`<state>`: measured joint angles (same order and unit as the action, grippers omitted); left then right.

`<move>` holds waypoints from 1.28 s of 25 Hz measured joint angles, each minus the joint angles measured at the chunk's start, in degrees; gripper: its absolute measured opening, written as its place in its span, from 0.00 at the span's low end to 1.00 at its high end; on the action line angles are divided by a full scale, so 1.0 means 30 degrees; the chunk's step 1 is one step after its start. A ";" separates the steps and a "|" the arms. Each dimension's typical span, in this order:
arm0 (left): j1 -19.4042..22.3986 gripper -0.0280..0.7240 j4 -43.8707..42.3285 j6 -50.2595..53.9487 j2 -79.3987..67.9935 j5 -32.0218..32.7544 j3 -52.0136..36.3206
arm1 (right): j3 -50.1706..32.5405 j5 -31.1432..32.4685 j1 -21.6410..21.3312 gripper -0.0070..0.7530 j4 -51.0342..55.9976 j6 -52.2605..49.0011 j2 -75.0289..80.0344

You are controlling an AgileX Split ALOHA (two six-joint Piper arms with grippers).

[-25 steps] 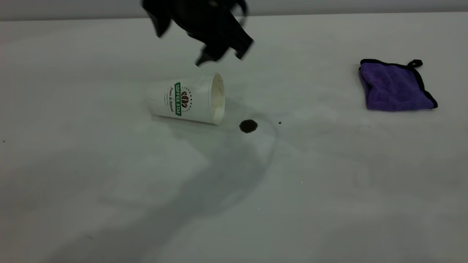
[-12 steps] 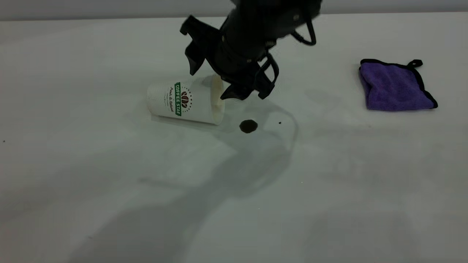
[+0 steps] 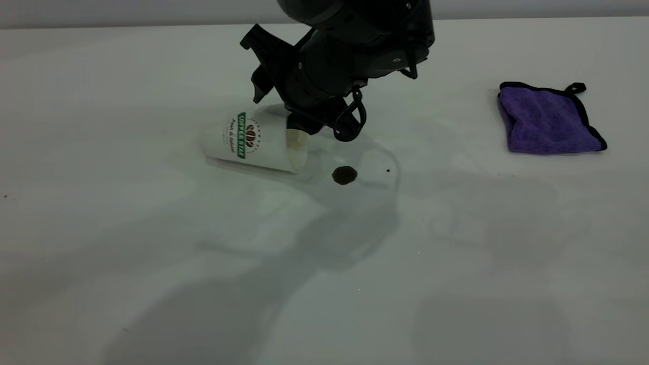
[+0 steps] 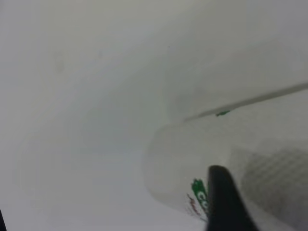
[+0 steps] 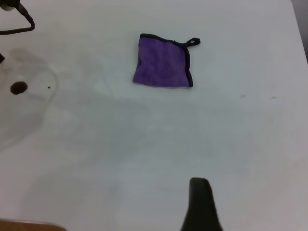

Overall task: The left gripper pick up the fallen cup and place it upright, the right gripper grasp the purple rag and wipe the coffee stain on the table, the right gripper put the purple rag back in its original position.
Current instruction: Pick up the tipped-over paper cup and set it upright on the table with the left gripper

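Observation:
The fallen cup [image 3: 243,142] lies on its side on the white table [image 3: 152,253], its mouth toward the coffee stain [image 3: 345,175]. My left gripper [image 3: 299,126] comes down from behind and is closing at the cup's rim, still mostly open. In the left wrist view a dark finger [image 4: 224,202] lies across the cup [image 4: 250,159] by its green band. The purple rag [image 3: 547,121] lies folded at the far right, untouched. In the right wrist view the rag [image 5: 162,62] and the stain [image 5: 19,88] lie well ahead of my right gripper [image 5: 199,204], which hangs over bare table.
A tiny dark speck [image 3: 388,170] sits just right of the stain. The left arm's bulk and a cable loop [image 3: 350,121] hang over the table behind the stain. Open tabletop stretches between the stain and the rag.
The left gripper came down from the back to the cup's mouth and has begun to close at the rim. The cup has turned and shifted slightly left. The rag and stain have not moved.

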<state>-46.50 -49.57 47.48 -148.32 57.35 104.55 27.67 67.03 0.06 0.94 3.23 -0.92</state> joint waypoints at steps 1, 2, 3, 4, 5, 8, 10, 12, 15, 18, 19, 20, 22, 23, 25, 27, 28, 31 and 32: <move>0.0000 0.53 -0.0020 0.0000 0.0000 0.0000 0.0000 | 0.0000 0.0000 0.0000 0.78 0.0000 0.0000 0.0000; 0.0000 0.45 -0.0020 0.0000 0.0000 0.0000 0.0000 | 0.0000 0.0000 0.0000 0.78 0.0000 0.0000 0.0000; 0.0025 0.35 -0.0042 0.0000 0.0000 0.0000 0.0000 | 0.0000 0.0000 0.0000 0.78 0.0000 0.0000 0.0000; 0.0046 0.27 -0.0042 -0.0045 0.0000 0.0000 0.0007 | 0.0000 0.0000 0.0000 0.78 0.0000 0.0000 0.0000; 0.0068 0.19 -0.0118 -0.0175 0.0000 0.0112 0.0007 | 0.0000 0.0000 0.0000 0.78 0.0000 0.0000 0.0000; 0.0127 0.08 -0.0835 -0.0920 0.0000 0.0891 0.0045 | 0.0000 0.0000 0.0000 0.78 0.0000 0.0000 0.0000; 0.0167 0.07 -0.1305 -0.1583 0.0026 0.1519 0.0079 | 0.0000 0.0000 0.0000 0.78 0.0000 0.0000 0.0000; 0.0167 0.06 -0.1308 -0.2452 0.0501 0.2020 0.0079 | 0.0000 0.0000 0.0000 0.78 0.0000 0.0000 0.0000; 0.0236 0.06 -0.1113 -0.3732 0.2217 0.2365 0.0079 | 0.0000 0.0000 0.0000 0.78 0.0000 0.0000 0.0000; 0.0921 0.06 0.0510 -0.5187 0.4408 0.2381 0.0117 | 0.0000 0.0000 0.0000 0.78 0.0000 0.0000 0.0000; 0.1294 0.06 0.1565 -0.5824 0.5090 0.2230 0.0117 | 0.0000 0.0000 0.0000 0.78 0.0000 0.0000 0.0000; 0.1822 0.06 0.2730 -0.6543 0.5682 0.2005 0.0117 | 0.0000 0.0000 0.0000 0.78 0.0000 0.0000 0.0000; 0.2950 0.06 0.4956 -0.8028 0.6517 0.1512 0.0117 | 0.0000 0.0000 0.0000 0.78 0.0000 0.0000 0.0000; 0.3597 0.06 0.6086 -0.8920 0.6844 0.1200 0.0117 | 0.0000 0.0000 0.0000 0.78 0.0000 0.0000 0.0000; 0.4854 0.06 0.8011 -1.0636 0.7220 0.0595 0.0117 | 0.0000 0.0000 0.0000 0.78 0.0000 0.0000 0.0000; 0.5949 0.06 0.9994 -1.2518 0.7347 -0.0186 0.0117 | 0.0000 0.0000 0.0000 0.78 0.0000 0.0000 0.0000; 0.6522 0.06 1.0976 -1.3344 0.7347 -0.0538 0.0117 | 0.0000 0.0000 0.0000 0.78 0.0000 0.0000 0.0000; 0.8031 0.06 1.3802 -1.6554 0.7347 -0.1863 0.0019 | 0.0000 0.0000 0.0000 0.78 0.0000 0.0000 0.0000; 0.8469 0.06 1.4645 -1.7680 0.7347 -0.2226 -0.0077 | 0.0000 0.0000 0.0000 0.78 0.0000 0.0000 0.0000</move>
<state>-21.09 -5.64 -5.56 -126.27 50.67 104.32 27.67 67.03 0.06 0.94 3.23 -0.92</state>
